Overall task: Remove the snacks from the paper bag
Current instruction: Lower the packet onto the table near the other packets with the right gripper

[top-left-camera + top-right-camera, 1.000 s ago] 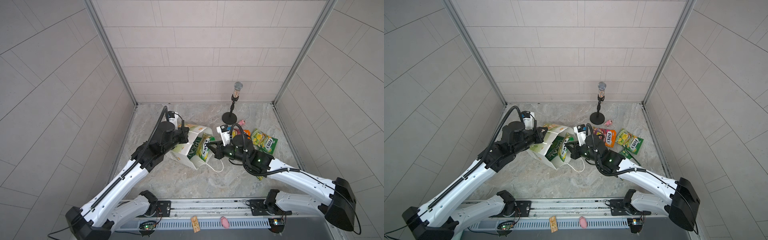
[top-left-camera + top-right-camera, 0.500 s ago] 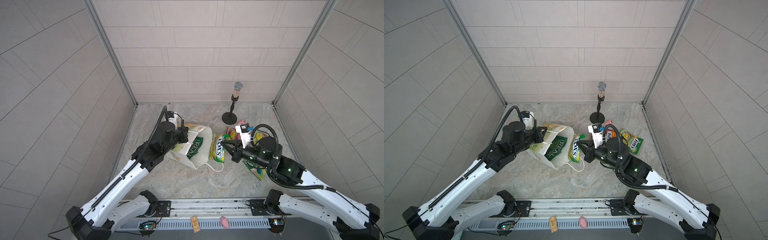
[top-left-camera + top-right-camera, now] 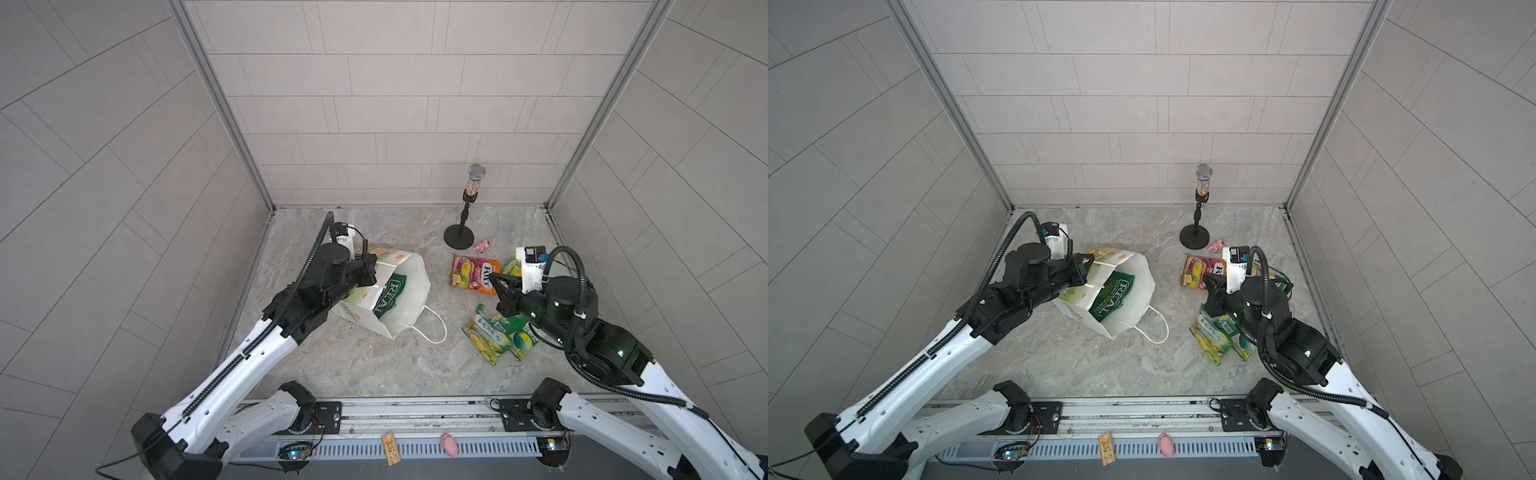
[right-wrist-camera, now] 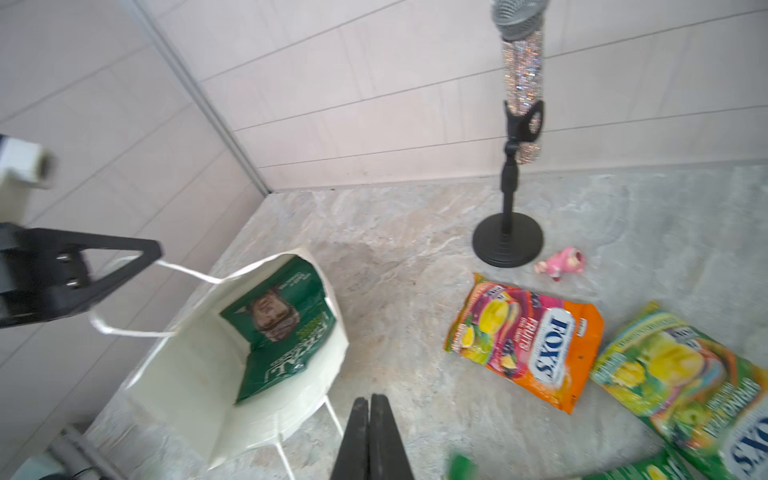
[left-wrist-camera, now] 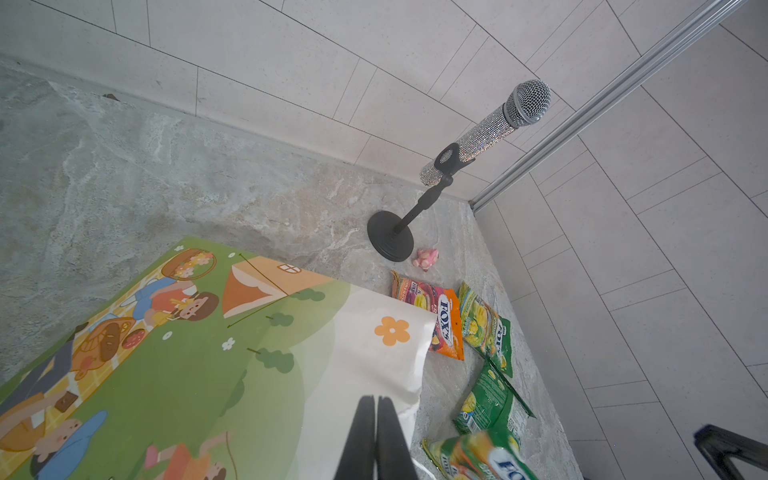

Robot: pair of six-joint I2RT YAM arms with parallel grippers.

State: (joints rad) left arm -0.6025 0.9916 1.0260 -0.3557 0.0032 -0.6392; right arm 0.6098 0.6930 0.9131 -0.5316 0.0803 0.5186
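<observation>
Pale tiled walls [image 3: 374, 104] on three sides of a grey marbled surface [image 3: 374, 361]. On the left half, white paper bag [image 3: 409, 286] on its side, mouth open toward the middle, picture-printed face up in the left wrist view. Inside it, dark green crisp bag [image 3: 388, 297] marked REAL, wholly within the mouth. Left pincer [image 3: 372, 268] at the bag's upper rim, clamped tight on the white cord handle [image 4: 187, 272]; second handle [image 3: 446, 328] loose on the surface. Right of the bag and apart from it, orange-pink sweet packet [image 3: 471, 276] flat on the surface, yellow-green packets [image 3: 492, 338] in a loose overlapping heap nearer the front. Right pincer [image 3: 492, 276] above the surface by those packets, fingers pressed together on nothing. Near the back wall, microphone stand [image 3: 459, 239], small pink toy [image 3: 483, 246] just beside its base.
</observation>
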